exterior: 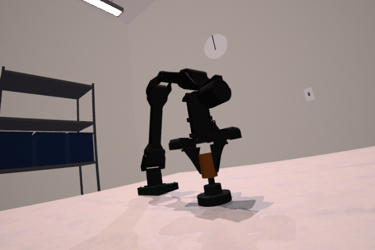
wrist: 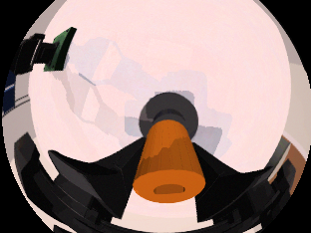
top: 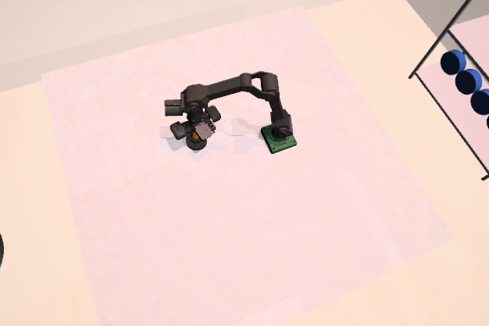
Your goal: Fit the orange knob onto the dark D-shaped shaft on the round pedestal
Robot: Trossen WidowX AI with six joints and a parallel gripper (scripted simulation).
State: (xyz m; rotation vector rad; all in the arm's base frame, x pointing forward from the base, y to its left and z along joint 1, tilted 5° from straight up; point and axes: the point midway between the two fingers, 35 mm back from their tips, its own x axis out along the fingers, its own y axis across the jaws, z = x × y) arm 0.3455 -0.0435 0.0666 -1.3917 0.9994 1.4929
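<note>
The pincer (exterior: 208, 163) (wrist: 165, 166) is about half open, its fingers closed on the sides of the orange knob (top: 195, 135) (exterior: 207, 165) (wrist: 169, 154). The knob is gripped near the fingertips, leaning a little in the exterior view. At the end facing the wrist camera, its hole shows a flat side.

Directly below the pincer, a short length of the dark shaft (exterior: 211, 180) shows between the knob's lower end and the pedestal (top: 196, 143) (exterior: 214, 198) (wrist: 148, 119). The knob is at the shaft's top or only partly over it; which of the two I cannot tell. It is not seated. The step in hand looks to be finding the angle at which the flats meet. The next move probably calls for a slow twist of the pincer under light downward pressure, with the knob brought in line with the shaft, then a straight push once it drops. Pressing hard before the flats agree could tip the knob or make it slip in the grip.

Well apart from the pincer, beyond the arm's green base (top: 273, 148) (exterior: 147, 191) (wrist: 63, 50), blue bins (top: 458, 62) (exterior: 50, 148) stand on a rack (top: 428, 51) (exterior: 95, 144); their contents cannot be seen. The desk (top: 256, 215) (exterior: 121, 226) (wrist: 199, 45) carries pedestal and base.
</note>
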